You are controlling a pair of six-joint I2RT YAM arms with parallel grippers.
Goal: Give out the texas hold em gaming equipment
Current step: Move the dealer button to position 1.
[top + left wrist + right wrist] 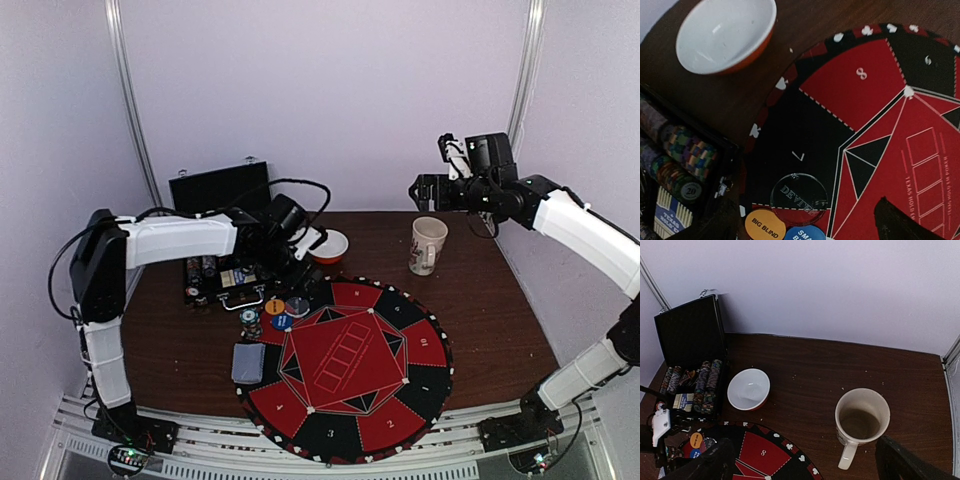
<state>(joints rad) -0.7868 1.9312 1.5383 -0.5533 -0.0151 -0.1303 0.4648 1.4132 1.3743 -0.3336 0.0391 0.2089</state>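
White-walled booth, brown counter [480, 300]. Orange disc [765, 225], blue disc [805, 234] and clear disc [799, 192] sit bunched on the mat's [875, 90] left rim by seat 7, black disc [250, 320] just beside them. Deck [248, 362] lies face down at the mat's left edge, near the discs.

Looks like early days: no cards or discs on any other numbered seat, so nearly all the handing-out is left.

Left fingers [897, 225] hang over the disc cluster, apart, nothing between them. Right fingers [900, 462] are apart and bare too, held high at the far right near the mug [845, 437].

Case [690, 335] is open with chip rows and a card box inside. Bowl [748, 388] is empty. The mug is empty, stained inside.
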